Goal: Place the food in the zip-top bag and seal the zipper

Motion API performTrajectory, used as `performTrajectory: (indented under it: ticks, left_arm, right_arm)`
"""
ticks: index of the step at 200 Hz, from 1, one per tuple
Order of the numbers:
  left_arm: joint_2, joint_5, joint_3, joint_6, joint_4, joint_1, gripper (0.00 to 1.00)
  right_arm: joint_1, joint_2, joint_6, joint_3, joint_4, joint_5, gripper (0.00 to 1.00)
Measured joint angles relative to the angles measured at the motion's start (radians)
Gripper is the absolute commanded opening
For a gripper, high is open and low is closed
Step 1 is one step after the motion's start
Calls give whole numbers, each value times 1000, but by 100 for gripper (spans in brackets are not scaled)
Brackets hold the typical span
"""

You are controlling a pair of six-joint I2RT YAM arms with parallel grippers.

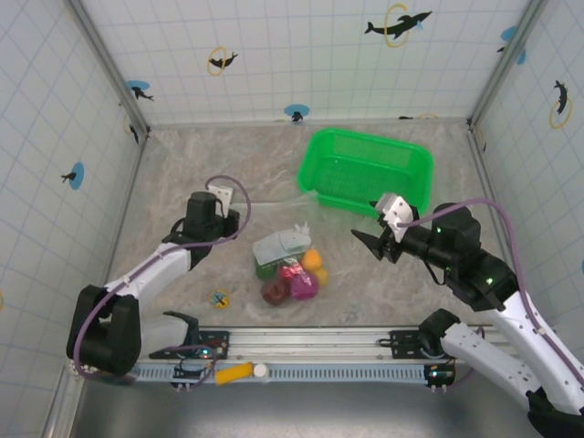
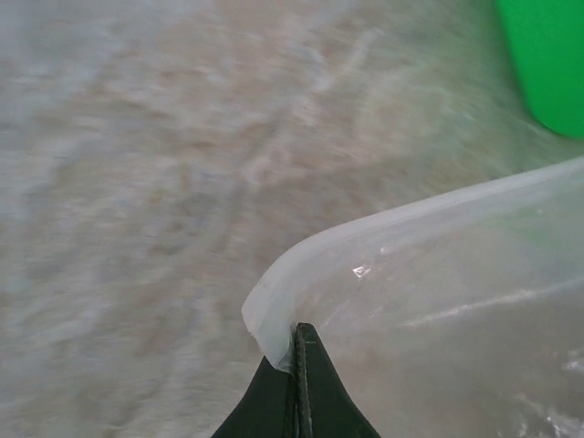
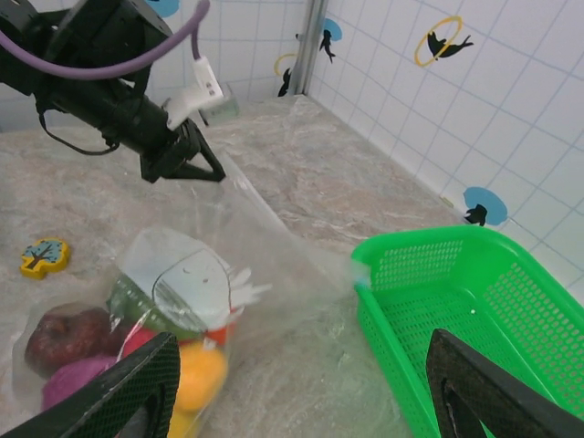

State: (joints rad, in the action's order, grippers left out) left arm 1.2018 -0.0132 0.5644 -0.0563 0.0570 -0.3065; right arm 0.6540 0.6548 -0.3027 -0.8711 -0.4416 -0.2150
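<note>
The food (image 1: pixel 294 274) sits inside the zip-top bag (image 3: pixel 274 246) between the arms, so sealing is in hand. The left gripper (image 2: pixel 297 370) is clamped on its corner at the zipper (image 2: pixel 411 208). The right gripper (image 1: pixel 369 245), jaws apart beside the green basket (image 1: pixel 365 164), must pinch along that strip.

Left arm (image 1: pixel 155 269): I'm seeing it stretching from the near left toward the middle.
Left gripper (image 2: pixel 297 365): fingers are pressing together, pinching a corner of the zip-top bag (image 2: pixel 438 274).
Right arm (image 1: pixel 484 274): reaching in from the near right, wrist pointing left.
Right gripper (image 1: pixel 379 235): jaws are standing wide apart, gripping nothing.
</note>
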Motion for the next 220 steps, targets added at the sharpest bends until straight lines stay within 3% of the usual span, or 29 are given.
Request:
performTrajectory:
  ticks: [52, 64, 78, 94, 100, 104, 107, 109, 167, 220]
  left_arm:
    - [-18, 198, -51, -164, 98, 95, 0]
    - [-18, 221, -74, -218, 103, 124, 18]
    - [-15, 233, -98, -277, 102, 153, 49]
    - [-16, 240, -113, -314, 101, 170, 67]
    - [-19, 242, -114, -322, 101, 170, 78]
    - [-23, 245, -114, -336, 103, 170, 93]
    - [-30, 248, -114, -330, 103, 170, 97]
    - [-35, 252, -114, -335, 103, 170, 98]
    - [-384, 267, -150, -289, 201, 170, 98]
    - [-338, 143, -249, -216, 280, 165, 98]
  right_arm:
    - [-1, 0, 8, 52, 53, 62, 73]
    - [-1, 6, 14, 55, 61, 95, 73]
    - [-1, 13, 23, 55, 74, 137, 75]
    - [-1, 17, 37, 55, 90, 188, 76]
    - [-1, 17, 47, 56, 100, 208, 80]
    - [-1, 17, 52, 58, 108, 225, 84]
    - [-1, 17, 64, 58, 114, 233, 93]
    - [-1, 17, 67, 59, 119, 243, 100]
    - [-5, 26, 191, 145, 220, 541, 98]
    - [-61, -26, 258, 500, 443, 790, 98]
